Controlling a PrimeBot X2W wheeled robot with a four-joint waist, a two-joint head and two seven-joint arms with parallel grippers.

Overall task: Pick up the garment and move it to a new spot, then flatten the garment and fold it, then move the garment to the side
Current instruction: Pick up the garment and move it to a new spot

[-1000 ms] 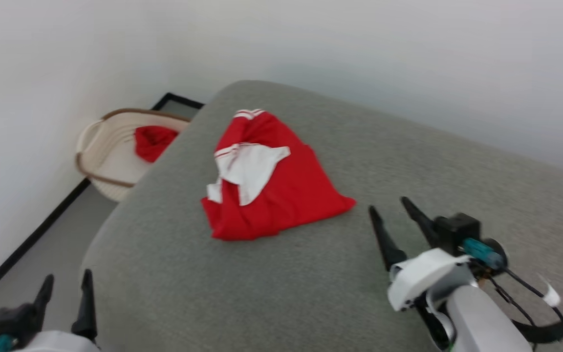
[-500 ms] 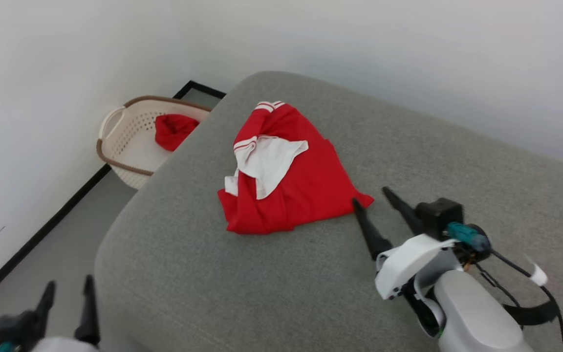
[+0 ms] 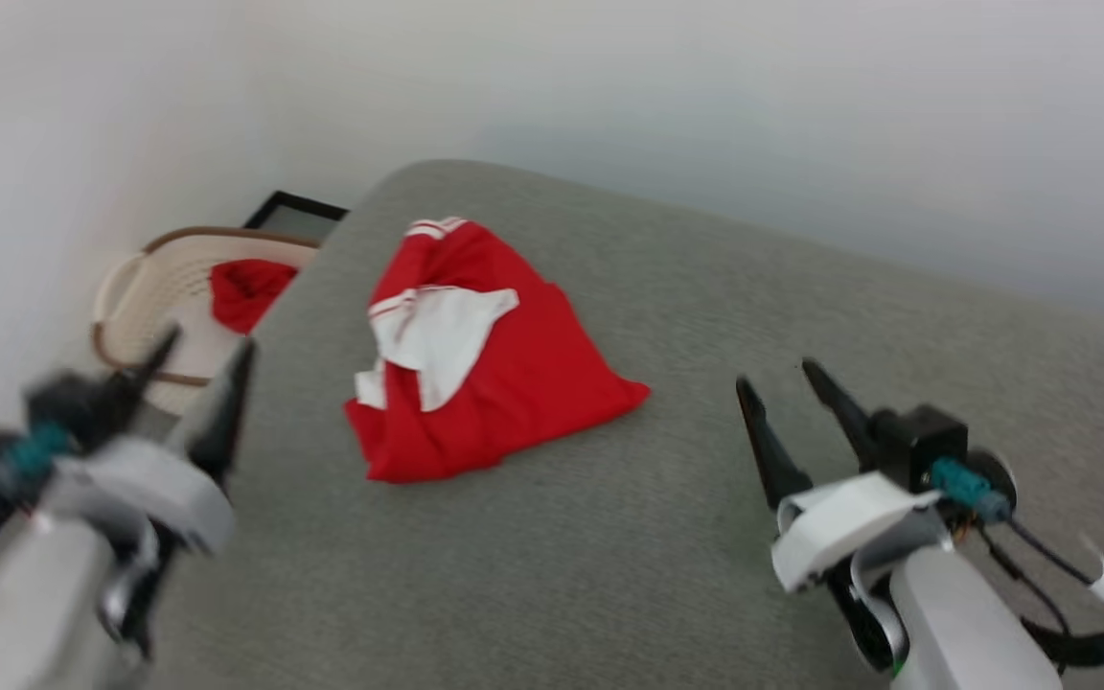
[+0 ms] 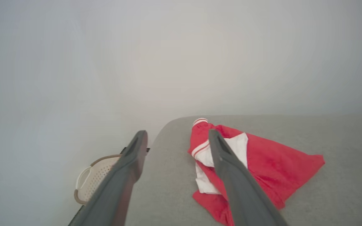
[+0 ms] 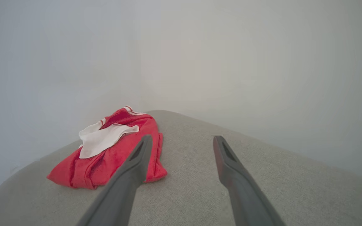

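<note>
step in hand: approach for the first pick-up; nothing is gripped yet.

the garment is seen lying crumpled on the grey padded surface, toward its far left corner. a white sleeve is folded over the red body, with striped trim at the far end.

the left hand is held open and empty at the surface's left edge, blurred in the head view. a laundry basket with a red cloth in it is seen beyond.

the right hand is held open and empty above the surface, right of the garment's near corner and apart from it.

judgement: moving, flattening, folding and setting aside are all outstanding.

next move: both hands are to be brought in to opposite edges of the garment and closed on cloth, so it can be lifted without bunching further.
</note>
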